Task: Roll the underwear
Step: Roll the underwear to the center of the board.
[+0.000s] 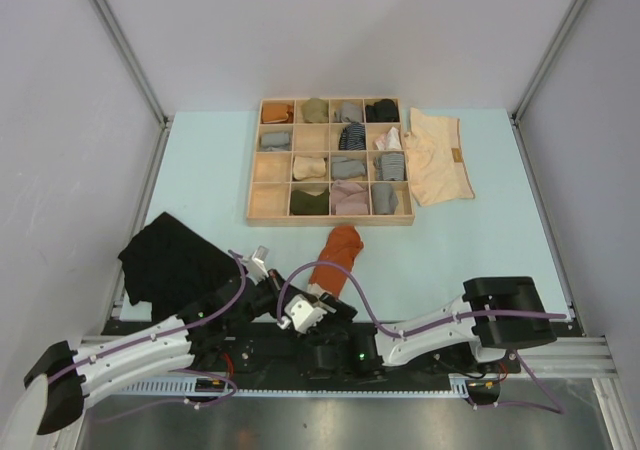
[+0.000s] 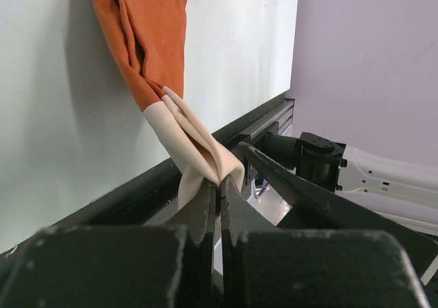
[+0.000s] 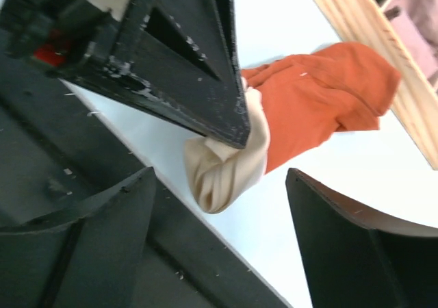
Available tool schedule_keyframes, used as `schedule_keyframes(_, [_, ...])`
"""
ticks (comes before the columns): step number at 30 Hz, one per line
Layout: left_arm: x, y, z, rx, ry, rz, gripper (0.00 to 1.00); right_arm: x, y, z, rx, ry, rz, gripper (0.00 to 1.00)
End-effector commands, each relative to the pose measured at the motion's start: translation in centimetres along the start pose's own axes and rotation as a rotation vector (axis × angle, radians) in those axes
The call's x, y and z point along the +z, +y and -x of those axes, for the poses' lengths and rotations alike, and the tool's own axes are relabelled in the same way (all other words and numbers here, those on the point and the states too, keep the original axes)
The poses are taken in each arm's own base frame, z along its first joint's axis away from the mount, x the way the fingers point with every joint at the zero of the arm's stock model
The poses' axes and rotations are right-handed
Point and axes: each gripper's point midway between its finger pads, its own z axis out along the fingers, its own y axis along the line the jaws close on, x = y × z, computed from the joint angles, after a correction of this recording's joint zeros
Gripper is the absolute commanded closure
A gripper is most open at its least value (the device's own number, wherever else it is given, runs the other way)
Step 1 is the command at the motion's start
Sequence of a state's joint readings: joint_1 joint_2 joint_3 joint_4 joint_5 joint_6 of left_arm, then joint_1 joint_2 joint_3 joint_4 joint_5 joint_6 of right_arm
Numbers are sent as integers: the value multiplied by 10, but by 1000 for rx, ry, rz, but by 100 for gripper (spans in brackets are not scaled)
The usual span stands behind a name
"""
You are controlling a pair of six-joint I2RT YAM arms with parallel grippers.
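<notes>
Left wrist view: we see our left gripper (image 2: 219, 185) clenched on the pale waistband end of the rust-orange underwear (image 2: 147, 34) at the table's (image 1: 480, 240) near edge. Our right gripper (image 3: 220, 178) is released, fingers astride that end. Farther off, black underwear (image 1: 170, 260) lies left and cream underwear (image 1: 440, 160) lies beside the wooden tray (image 1: 330, 218).

rust-orange underwear (image 1: 340, 250) with cream band (image 2: 195, 144); black underwear (image 1: 170, 260); pale cream underwear (image 1: 438, 165), tan label (image 1: 455, 154); pale blue table (image 1: 480, 240).
</notes>
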State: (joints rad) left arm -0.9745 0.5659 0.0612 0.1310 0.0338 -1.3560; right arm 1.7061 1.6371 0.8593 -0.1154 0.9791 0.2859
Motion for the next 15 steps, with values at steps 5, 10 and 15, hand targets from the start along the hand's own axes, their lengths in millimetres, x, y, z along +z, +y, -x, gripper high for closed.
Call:
schedule_keyframes(5, [-2,0,-1,-43,6,-4,100,2,-12,16,17,-70,-133,48])
schedule_keyframes(10, [-1,3,-1,-44,5,3,100,0,-13,15,25,-75,-117,81])
schedule_keyframes(15, [0,4,-1,-43,9,6,100,4,-10,9,59,-54,-42,92])
